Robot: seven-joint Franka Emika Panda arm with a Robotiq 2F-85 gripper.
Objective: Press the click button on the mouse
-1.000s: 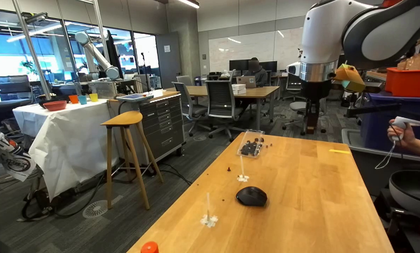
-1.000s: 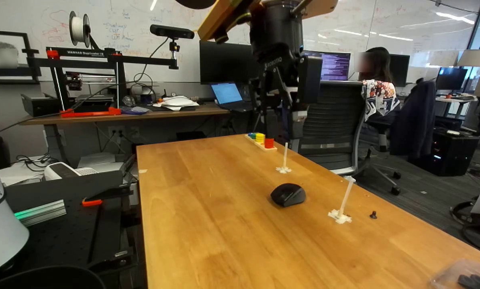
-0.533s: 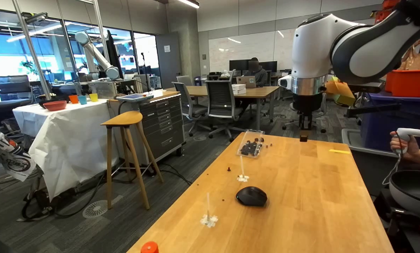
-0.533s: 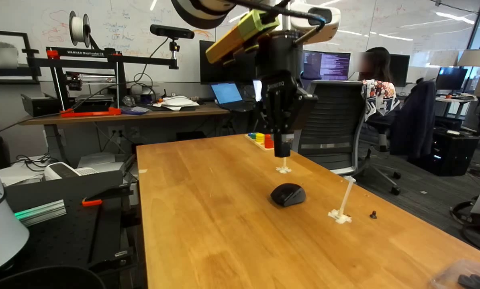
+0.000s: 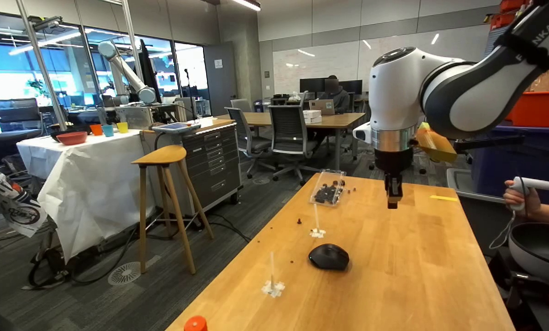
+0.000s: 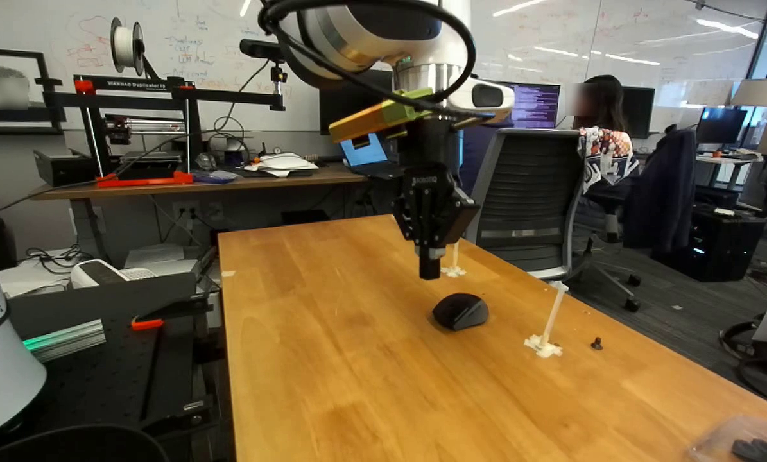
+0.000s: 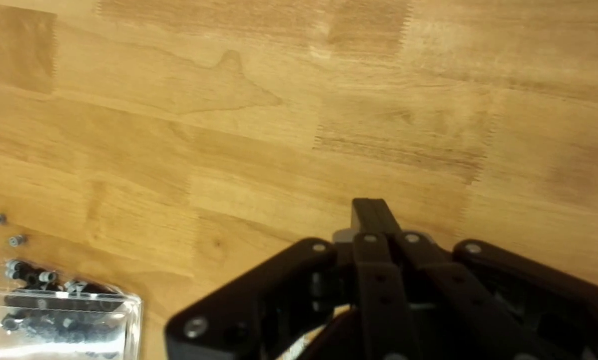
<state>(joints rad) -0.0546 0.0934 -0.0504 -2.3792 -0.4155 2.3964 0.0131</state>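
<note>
Your gripper [image 6: 430, 267] hangs in the air over the wooden table [image 6: 332, 378], pointing straight down, its two fingers [image 7: 374, 217] pressed together. The black, rounded mouse [image 6: 460, 312] rests on that table, lower than the gripper and apart from it. In both exterior views, the mouse sits near two thin white sticks [image 5: 316, 219], which stand up from patches of white tape [image 5: 321, 235]. In the wrist view, a clear plastic box [image 7: 133, 325] shows at lower left, with small dark parts [image 7: 98, 289] in and beside it.
</note>
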